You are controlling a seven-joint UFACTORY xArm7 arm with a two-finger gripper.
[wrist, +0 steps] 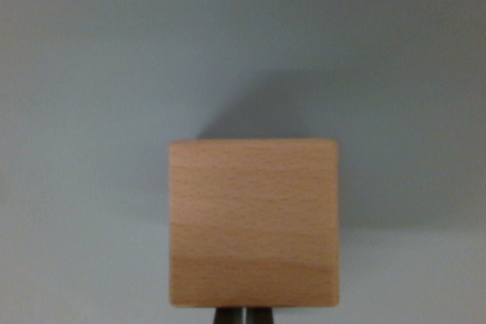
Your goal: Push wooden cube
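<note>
The wooden cube [254, 223] is sitting in the lower middle of the wrist view, on a plain pale grey bench [83, 111]; one face of it is turned squarely toward the camera, showing light beech-coloured wood with fine grain lines running across it and slightly rounded corners; its edges are lying level and upright in the picture, not tilted; a soft dark shadow [269, 104] is spreading up and slightly toward the wrist view's right from the cube's top edge, fading out over the bench.

The hand [244, 316] is showing only as two dark finger tips at the very bottom edge of the picture, just under the cube's lower edge; the tips are standing close together, with only a thin pale slit between them, so the hand is looking narrow, nearly closed, and it is gripping nothing between them; the tips are sitting right against the lower edge of the cube as seen here, slightly to the wrist view's left of the cube's middle, though I cannot tell whether they are really touching the wood or resting just short of it.

The whole picture is somewhat blurred; the bench around the cube is reading as an even grey, lighter toward the bottom.
</note>
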